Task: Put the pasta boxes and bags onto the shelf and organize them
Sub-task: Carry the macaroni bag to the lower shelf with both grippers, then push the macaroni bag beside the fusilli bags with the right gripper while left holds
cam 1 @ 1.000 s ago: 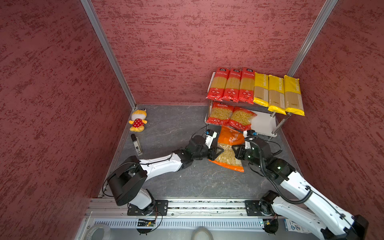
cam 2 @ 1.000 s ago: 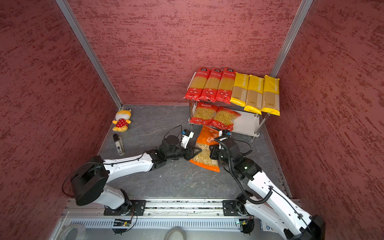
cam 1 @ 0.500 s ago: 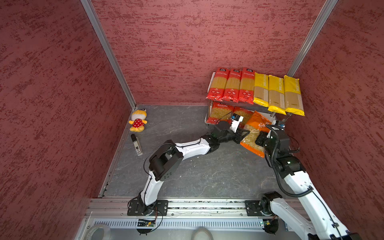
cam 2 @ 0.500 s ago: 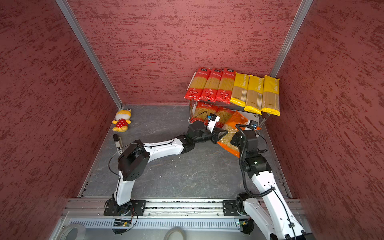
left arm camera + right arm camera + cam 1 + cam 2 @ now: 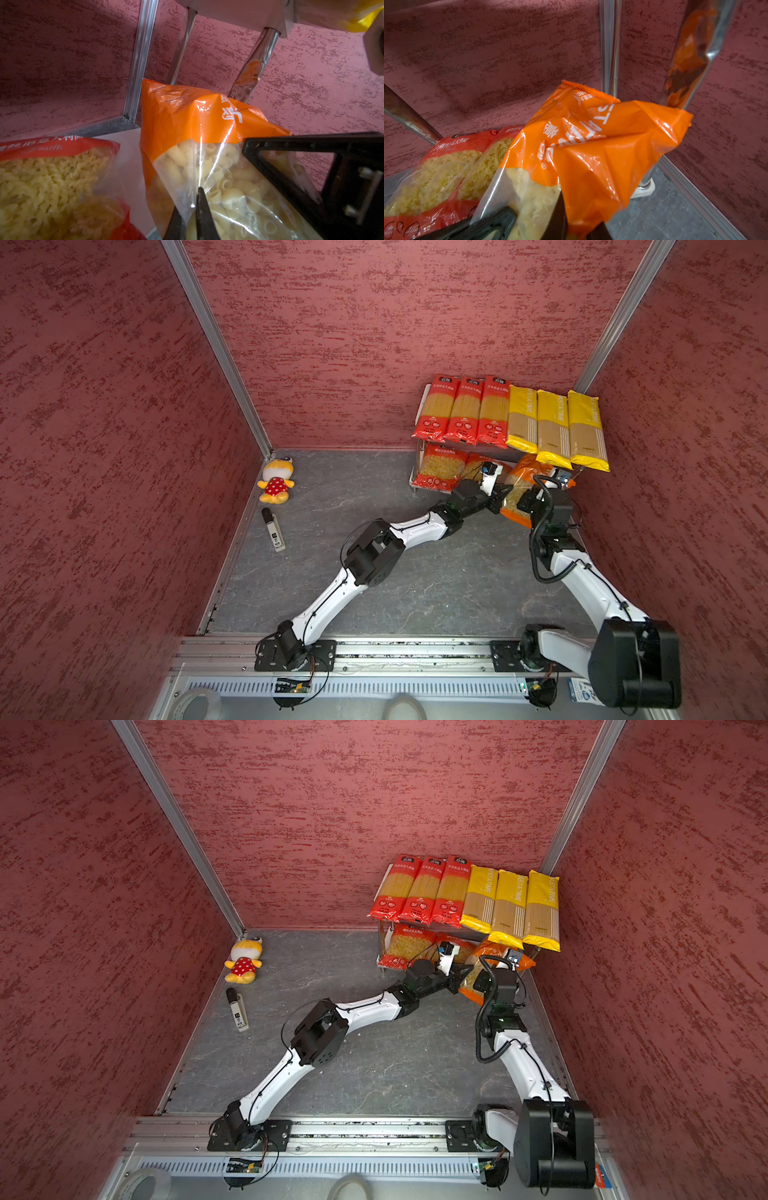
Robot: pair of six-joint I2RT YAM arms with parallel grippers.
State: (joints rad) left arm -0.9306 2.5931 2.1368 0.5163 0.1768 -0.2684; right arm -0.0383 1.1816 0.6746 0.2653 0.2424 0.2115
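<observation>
The wide orange pasta bag (image 5: 524, 479) leans tilted at the right end of the shelf's lower tier (image 5: 129, 153), next to two short red curly-pasta bags (image 5: 440, 468). My left gripper (image 5: 195, 193) is shut on a fold of the bag's clear film. At the bag's orange edge (image 5: 591, 149), my right gripper (image 5: 579, 216) is shut on the plastic. In both top views the two grippers (image 5: 503, 495) (image 5: 482, 982) flank the bag's lower end. Three long red spaghetti bags (image 5: 463, 410) and three yellow bags (image 5: 555, 427) cover the top tier.
A chrome shelf post (image 5: 609, 52) stands just behind the orange bag, with the red side wall (image 5: 665, 448) close on the right. A plush toy (image 5: 275, 481) and a black-and-white tube (image 5: 273, 529) lie by the left wall. A blue-white pack (image 5: 582, 691) sits beyond the front rail.
Both arms carried the orange bag from the middle of the floor back and right to the shelf's lower tier. The left jaws closed tighter on the film.
</observation>
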